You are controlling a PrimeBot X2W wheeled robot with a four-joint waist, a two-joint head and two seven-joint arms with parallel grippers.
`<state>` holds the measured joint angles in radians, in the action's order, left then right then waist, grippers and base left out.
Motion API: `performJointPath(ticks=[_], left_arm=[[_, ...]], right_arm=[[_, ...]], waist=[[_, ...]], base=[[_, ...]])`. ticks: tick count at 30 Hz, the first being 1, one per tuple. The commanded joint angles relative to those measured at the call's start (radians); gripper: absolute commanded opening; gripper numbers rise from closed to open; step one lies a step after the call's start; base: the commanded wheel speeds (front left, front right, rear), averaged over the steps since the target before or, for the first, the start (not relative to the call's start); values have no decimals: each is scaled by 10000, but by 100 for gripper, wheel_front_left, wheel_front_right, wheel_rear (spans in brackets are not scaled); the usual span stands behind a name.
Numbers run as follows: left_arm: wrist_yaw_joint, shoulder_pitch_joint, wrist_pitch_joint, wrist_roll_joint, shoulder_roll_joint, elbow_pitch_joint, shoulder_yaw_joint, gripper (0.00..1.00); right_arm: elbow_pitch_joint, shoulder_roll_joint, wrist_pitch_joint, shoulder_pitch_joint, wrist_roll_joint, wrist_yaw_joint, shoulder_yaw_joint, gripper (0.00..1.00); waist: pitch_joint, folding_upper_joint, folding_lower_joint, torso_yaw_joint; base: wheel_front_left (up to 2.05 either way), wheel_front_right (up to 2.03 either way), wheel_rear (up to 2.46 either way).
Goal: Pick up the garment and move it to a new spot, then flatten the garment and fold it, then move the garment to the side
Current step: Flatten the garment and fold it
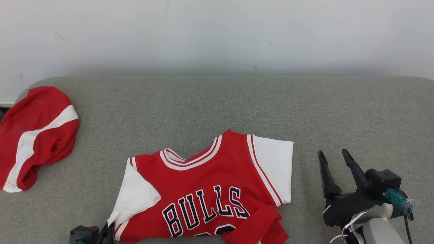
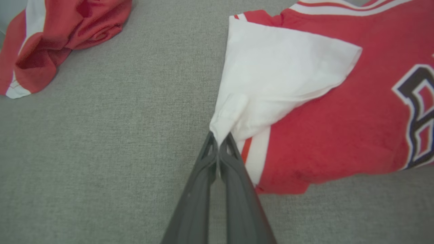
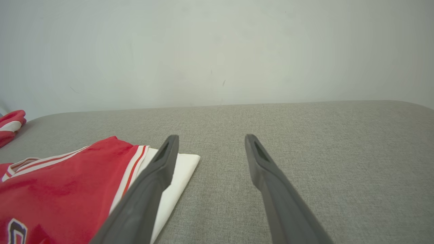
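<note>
The garment (image 1: pixel 210 189) is a red jersey with white sleeves and dark "BULLS" lettering, lying on the grey padded surface (image 1: pixel 237 108) near its front edge. Its lower right corner is folded up. My left gripper (image 1: pixel 109 227) sits at the bottom left, shut on the tip of the garment's white left sleeve (image 2: pixel 268 78). In the left wrist view the gripper (image 2: pixel 219 138) pinches that sleeve corner. My right gripper (image 1: pixel 333 155) stands open to the right of the garment, clear of the white right sleeve (image 1: pixel 275 162). In the right wrist view that gripper (image 3: pixel 210 139) holds nothing beside the garment (image 3: pixel 57 189).
A second red cloth with a white stripe (image 1: pixel 32 135) lies bunched at the surface's far left, seen in the left wrist view as the same cloth (image 2: pixel 57 37). A pale wall (image 1: pixel 217 34) rises behind the surface. Bare grey fabric stretches behind and right of the jersey.
</note>
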<state>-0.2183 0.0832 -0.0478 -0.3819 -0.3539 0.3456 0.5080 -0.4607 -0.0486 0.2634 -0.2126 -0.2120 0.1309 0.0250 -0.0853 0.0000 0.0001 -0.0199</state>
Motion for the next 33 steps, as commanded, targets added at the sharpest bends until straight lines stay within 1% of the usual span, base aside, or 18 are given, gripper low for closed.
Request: performJointPath(ticks=[1,3,4,5,6,7,14,22,27,33], left_arm=[[8,-1,-98,-21,-16,107,-49,0],[-143,162,-304,57,1,111,-143,0],[-205,236,-457,101,11,73,-171,32],[-205,236,-457,101,11,73,-171,32],[-277,295,-598,138,18,45,-213,47],[-308,325,-694,200,2,39,-228,100],[-827,479,-1371,403,-154,-129,-485,100],[-991,475,-2001,618,-67,-907,-581,100],[-953,516,-2113,719,46,-1134,-528,100],[-1020,479,-2187,746,210,-1266,-712,100]], right_arm=[[4,-32,11,-72,71,-3,29,100],[7,-32,11,-80,85,-3,54,100],[9,-32,11,-87,87,-3,60,100],[9,-32,11,-87,87,-3,60,100],[6,-32,11,-94,90,-3,61,100],[-2,-32,11,-98,89,-3,55,100],[-28,-32,12,-60,53,-3,42,100],[-55,-34,10,-31,83,-3,53,100],[-7,-45,10,27,170,-3,204,100],[93,-67,9,116,255,-3,532,100]], waist=[[-16,0,-1,-3],[-29,0,-1,-7],[-32,0,-1,-8],[-32,0,-1,-8],[-32,0,-1,-7],[-25,0,-1,-2],[40,0,-1,72],[180,0,-1,164],[262,0,-1,303],[336,0,-1,487]], base=[[0,0,0],[0,0,0],[0,0,0],[0,0,0],[0,0,0],[0,0,0],[0,0,0],[0,0,0],[0,0,0],[0,0,0]])
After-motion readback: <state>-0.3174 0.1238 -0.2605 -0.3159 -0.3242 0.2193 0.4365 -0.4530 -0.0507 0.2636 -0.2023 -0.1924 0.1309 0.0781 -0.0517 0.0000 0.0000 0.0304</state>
